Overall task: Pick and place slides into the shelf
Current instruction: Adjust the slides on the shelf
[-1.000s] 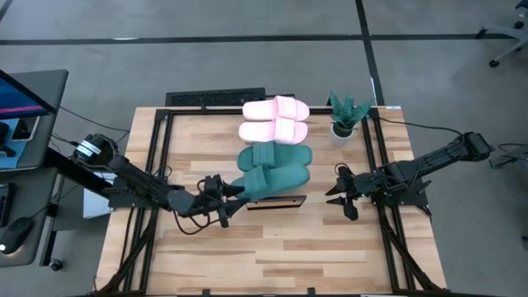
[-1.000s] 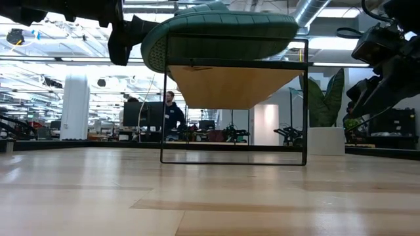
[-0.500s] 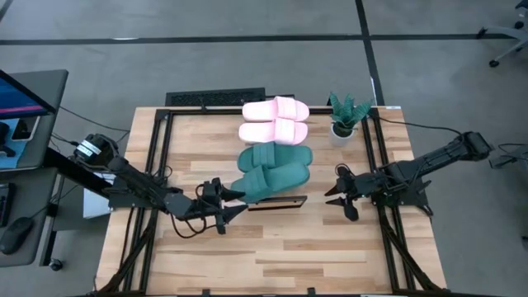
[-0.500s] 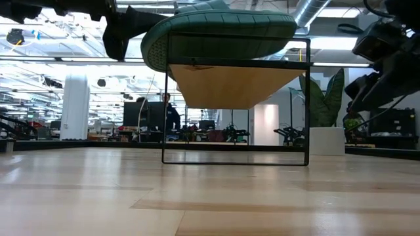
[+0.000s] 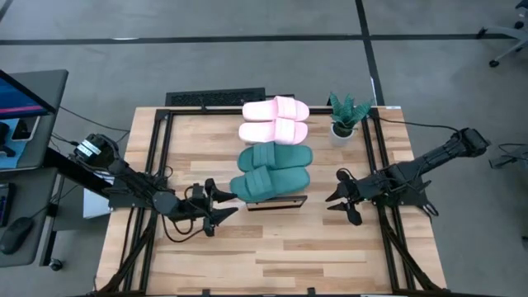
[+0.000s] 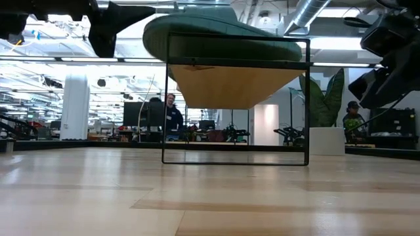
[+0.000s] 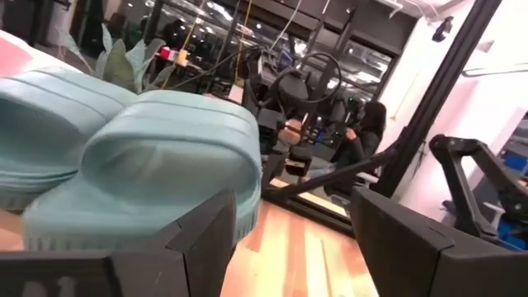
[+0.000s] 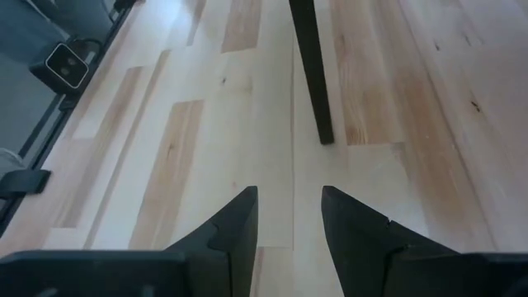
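Note:
All the slides lie in a row on top of the shelf (image 5: 276,202): two pink ones (image 5: 275,109) (image 5: 274,129) at the far end, then two teal ones (image 5: 275,155) (image 5: 270,181). The nearest teal slide (image 6: 220,36) rests sole-down on the shelf's top (image 6: 233,85), its toe end overhanging the frame toward the table's left. My left gripper (image 5: 216,204) is open, just left of and slightly nearer than that toe (image 7: 165,157), touching nothing. My right gripper (image 5: 337,198) is open above bare table to the right of the shelf.
A small potted plant (image 5: 344,120) stands at the table's far right, beside the pink slides. A black shelf leg (image 8: 311,74) shows ahead of the right gripper. Bare wood tabletop (image 5: 272,247) stretches across the near half. Black frame rails run along both sides.
My left gripper let go of the nearest teal slide's toe end and drew back toward the table's left and near edge. The slide, earlier with its toe drooping past the shelf's edge, now lies settled on the shelf top.

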Action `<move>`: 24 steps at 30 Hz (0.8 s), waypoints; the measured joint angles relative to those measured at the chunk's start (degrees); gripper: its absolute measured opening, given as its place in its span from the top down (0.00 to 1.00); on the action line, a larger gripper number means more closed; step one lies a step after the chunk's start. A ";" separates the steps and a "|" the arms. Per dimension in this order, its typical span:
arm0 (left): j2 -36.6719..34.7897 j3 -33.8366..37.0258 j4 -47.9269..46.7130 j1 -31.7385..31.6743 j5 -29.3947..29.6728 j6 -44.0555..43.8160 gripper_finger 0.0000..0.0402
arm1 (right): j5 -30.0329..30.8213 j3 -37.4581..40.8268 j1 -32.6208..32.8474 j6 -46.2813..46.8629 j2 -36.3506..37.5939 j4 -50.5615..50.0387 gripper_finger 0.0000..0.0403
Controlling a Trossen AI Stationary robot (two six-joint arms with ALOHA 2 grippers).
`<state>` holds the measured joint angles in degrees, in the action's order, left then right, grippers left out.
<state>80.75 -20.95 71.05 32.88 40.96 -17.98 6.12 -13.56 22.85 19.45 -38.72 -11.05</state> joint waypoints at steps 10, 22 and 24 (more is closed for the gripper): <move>-1.35 1.57 0.42 5.85 1.72 -0.49 0.44 | -0.02 0.00 0.02 1.12 0.00 0.00 0.68; -1.20 4.26 -11.54 26.98 42.85 -15.01 0.44 | -0.03 0.00 0.02 1.13 0.00 0.00 0.68; -0.42 4.26 -21.10 27.61 44.29 -27.13 0.44 | -0.04 0.00 0.02 1.19 0.00 0.00 0.68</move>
<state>80.33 -16.69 49.95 60.50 85.25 -45.11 6.09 -13.56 22.87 20.64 -38.72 -11.05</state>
